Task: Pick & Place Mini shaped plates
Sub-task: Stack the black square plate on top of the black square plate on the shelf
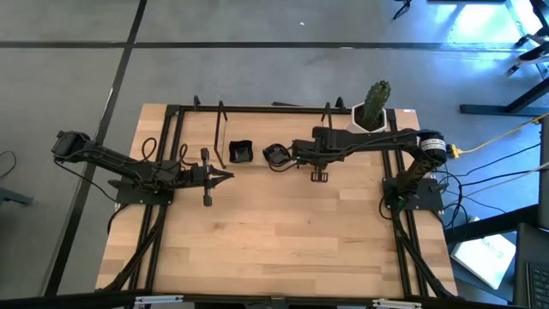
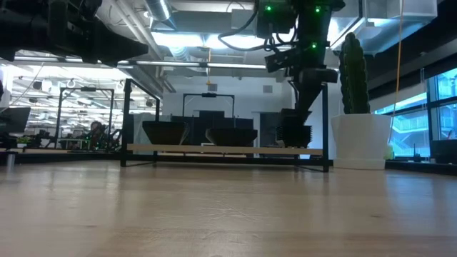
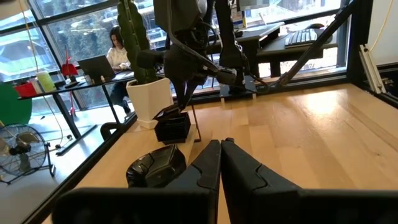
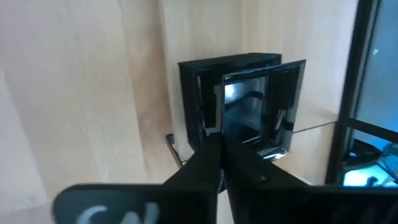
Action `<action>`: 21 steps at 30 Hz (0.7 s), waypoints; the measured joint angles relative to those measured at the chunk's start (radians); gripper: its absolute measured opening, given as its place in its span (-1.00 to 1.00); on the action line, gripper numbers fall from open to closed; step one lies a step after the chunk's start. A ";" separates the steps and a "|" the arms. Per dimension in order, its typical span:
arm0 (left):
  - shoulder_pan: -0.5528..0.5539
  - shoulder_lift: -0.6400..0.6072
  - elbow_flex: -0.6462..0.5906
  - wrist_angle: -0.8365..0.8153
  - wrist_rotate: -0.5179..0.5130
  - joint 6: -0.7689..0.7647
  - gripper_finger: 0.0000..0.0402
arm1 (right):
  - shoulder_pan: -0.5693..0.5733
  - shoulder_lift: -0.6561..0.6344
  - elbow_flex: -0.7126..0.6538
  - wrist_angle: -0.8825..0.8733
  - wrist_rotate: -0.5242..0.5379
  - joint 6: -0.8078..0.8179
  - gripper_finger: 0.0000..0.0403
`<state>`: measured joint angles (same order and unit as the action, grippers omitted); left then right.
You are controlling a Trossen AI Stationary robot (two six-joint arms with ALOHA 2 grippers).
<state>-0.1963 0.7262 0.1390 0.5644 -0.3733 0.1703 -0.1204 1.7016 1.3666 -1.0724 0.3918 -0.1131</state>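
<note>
Left gripper (image 1: 228, 176): parked well over the table's left half, fingers (image 3: 211, 163) pressed together, holding nothing.
Right gripper (image 1: 268, 155): reaching across from the right toward the far middle, fingers (image 4: 214, 163) pressed together over a stack.
Mini shaped plates: a squarish black stack (image 3: 157, 167) beneath the right gripper, glossy in the right wrist view (image 4: 249, 102); a rounded dish just left of it.
Cactus pot (image 1: 369, 118): far right corner, well apart.
</note>
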 joint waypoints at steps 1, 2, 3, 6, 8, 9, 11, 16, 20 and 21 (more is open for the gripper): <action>0.000 0.000 0.000 0.000 0.000 0.004 -0.96 | 0.000 0.000 0.000 0.002 -0.009 0.000 -0.88; 0.000 0.000 0.000 0.000 0.000 0.007 -0.97 | 0.000 0.000 0.000 0.004 -0.020 0.000 -0.84; 0.000 0.000 0.000 0.000 0.000 0.008 -0.97 | 0.000 0.000 0.000 0.005 -0.027 0.000 -0.79; 0.000 0.000 0.000 0.000 0.000 0.008 -0.98 | 0.000 0.000 0.000 0.006 -0.027 0.000 -0.66; 0.000 0.000 0.000 0.000 0.000 0.008 -0.98 | 0.000 0.000 0.000 0.006 -0.021 0.001 -0.59; 0.000 0.000 0.000 0.000 0.000 0.008 -0.97 | 0.000 0.000 0.000 0.006 -0.014 0.004 -0.56; 0.000 0.000 0.000 0.000 0.000 0.008 -0.96 | 0.000 0.000 0.000 0.006 -0.010 0.007 -0.52; 0.000 0.000 0.000 0.000 0.000 0.008 -0.97 | 0.000 0.000 0.000 0.006 -0.010 0.007 -0.50; 0.000 0.000 0.000 0.000 0.000 0.008 -0.98 | 0.000 0.000 0.000 0.005 -0.010 0.010 -0.50; 0.000 0.000 0.000 0.000 0.000 0.008 -0.98 | 0.000 0.000 0.000 0.005 -0.010 0.015 -0.50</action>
<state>-0.1966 0.7262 0.1390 0.5640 -0.3733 0.1783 -0.1204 1.7016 1.3666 -1.0673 0.3817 -0.0985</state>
